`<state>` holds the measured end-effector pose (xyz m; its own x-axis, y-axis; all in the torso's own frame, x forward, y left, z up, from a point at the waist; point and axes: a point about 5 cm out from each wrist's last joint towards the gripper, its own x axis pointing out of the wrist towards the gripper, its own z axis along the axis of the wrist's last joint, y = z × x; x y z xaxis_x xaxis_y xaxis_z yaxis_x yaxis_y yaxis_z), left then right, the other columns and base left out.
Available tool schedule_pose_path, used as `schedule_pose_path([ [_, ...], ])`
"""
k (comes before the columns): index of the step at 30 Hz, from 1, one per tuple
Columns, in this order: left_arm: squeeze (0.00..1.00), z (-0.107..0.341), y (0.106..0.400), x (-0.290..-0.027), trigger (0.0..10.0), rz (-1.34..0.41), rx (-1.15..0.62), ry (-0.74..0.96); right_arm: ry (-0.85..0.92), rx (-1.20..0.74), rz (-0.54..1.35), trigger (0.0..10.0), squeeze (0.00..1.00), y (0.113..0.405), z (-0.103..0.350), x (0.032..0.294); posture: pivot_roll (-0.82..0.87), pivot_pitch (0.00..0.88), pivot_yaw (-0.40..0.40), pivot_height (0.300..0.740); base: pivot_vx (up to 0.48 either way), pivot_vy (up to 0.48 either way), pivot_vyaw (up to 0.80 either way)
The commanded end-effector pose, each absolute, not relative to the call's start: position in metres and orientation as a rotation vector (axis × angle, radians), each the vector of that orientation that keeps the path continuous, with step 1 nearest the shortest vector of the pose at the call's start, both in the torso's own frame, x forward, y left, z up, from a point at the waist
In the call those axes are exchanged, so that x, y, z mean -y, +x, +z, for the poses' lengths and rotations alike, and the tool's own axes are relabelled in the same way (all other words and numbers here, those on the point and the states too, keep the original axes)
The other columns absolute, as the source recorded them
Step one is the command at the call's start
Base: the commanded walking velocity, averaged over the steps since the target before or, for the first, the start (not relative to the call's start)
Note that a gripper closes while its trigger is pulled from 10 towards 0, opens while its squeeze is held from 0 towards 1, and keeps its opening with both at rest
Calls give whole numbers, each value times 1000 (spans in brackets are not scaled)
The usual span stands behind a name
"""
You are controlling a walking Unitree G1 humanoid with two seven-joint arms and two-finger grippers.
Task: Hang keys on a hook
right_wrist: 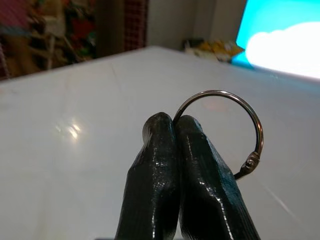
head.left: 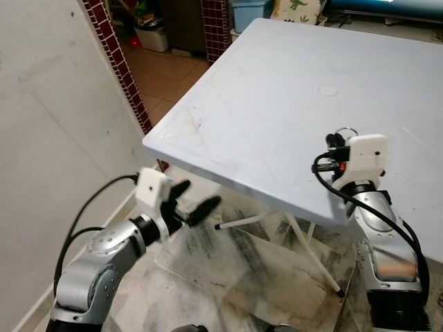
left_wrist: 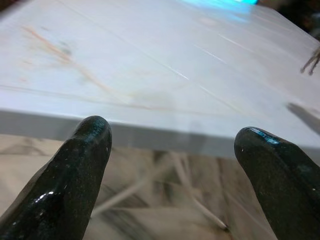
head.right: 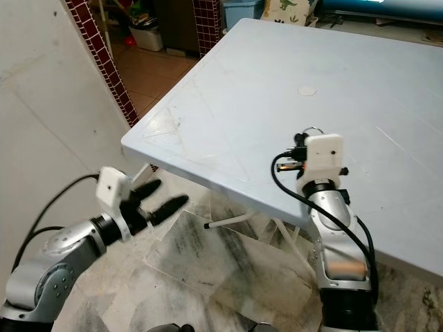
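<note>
A metal key ring (right_wrist: 220,92) sticks out between the tips of my right gripper (right_wrist: 173,122), which is shut on it. In the eye views the ring (head.left: 344,131) peeks over the white wrist camera, above the near part of the white plastic table (head.left: 277,83). Whether any keys hang from the ring is hidden. My left gripper (head.left: 199,194) is open and holds nothing. It hovers low, just above and in front of the table's near left corner. In the left wrist view its two black fingertips (left_wrist: 92,135) frame the table's edge (left_wrist: 165,135).
A pale wall (head.left: 48,104) runs along my left, ending at a red-tiled pillar (head.left: 118,62). White folding legs (head.left: 311,249) stand under the table on a marbled floor. A blue bin (head.left: 249,14) and clutter sit beyond the table's far end.
</note>
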<state>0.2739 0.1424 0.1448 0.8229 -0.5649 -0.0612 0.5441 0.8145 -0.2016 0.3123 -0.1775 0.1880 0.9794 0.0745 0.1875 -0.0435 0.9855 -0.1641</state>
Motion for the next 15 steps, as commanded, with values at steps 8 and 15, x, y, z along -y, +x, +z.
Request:
schedule_pose_path([
  [8, 0, 143, 284, -164, 10000, -345, -50, -122, -138, 278, 146, 10000, 0, 308, 210, 150, -5, 87, 73, 740, 0, 0, 0],
  [15, 0, 140, 284, -166, 10000, -282, -26, -105, -147, 268, 174, 10000, 0, 305, 208, 145, -6, 73, 58, 740, 0, 0, 205],
])
